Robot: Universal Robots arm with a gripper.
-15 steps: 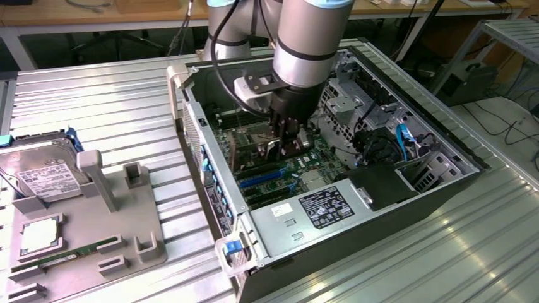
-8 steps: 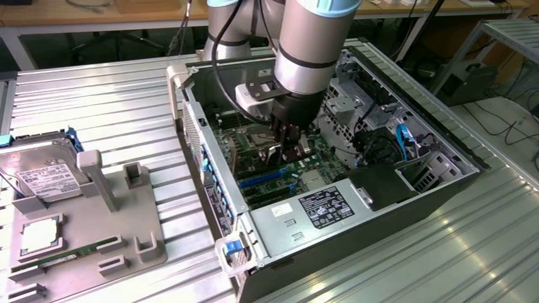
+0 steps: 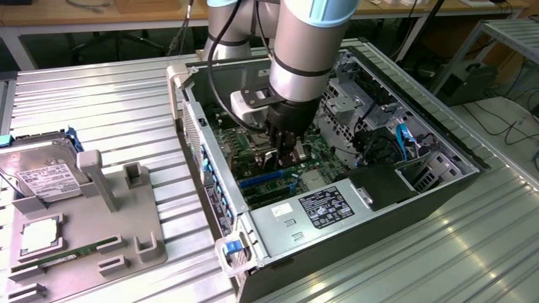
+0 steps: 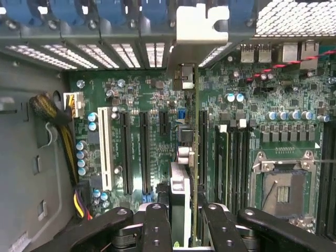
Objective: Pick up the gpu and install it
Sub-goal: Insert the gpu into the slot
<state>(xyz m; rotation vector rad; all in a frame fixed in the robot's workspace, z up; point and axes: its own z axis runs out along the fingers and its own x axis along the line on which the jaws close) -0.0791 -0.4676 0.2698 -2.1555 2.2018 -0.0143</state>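
Between the fingers of the pincer, which are closed partway and clamp its thin body, the gpu stands edge-on over the motherboard. It sits just beside the long black expansion slots on one side and the memory slots on the other. Whether its lower edge has entered a slot I cannot tell. Farther off, its silvery bracket reaches the slotted rear wall of the computer case, which lies open on the slatted counter.

As I judge it, the risks are a card slightly off its slot line, so that pressure would bend it or hit nearby components. The bracket could also catch on the rear wall and tilt the card in the grip.
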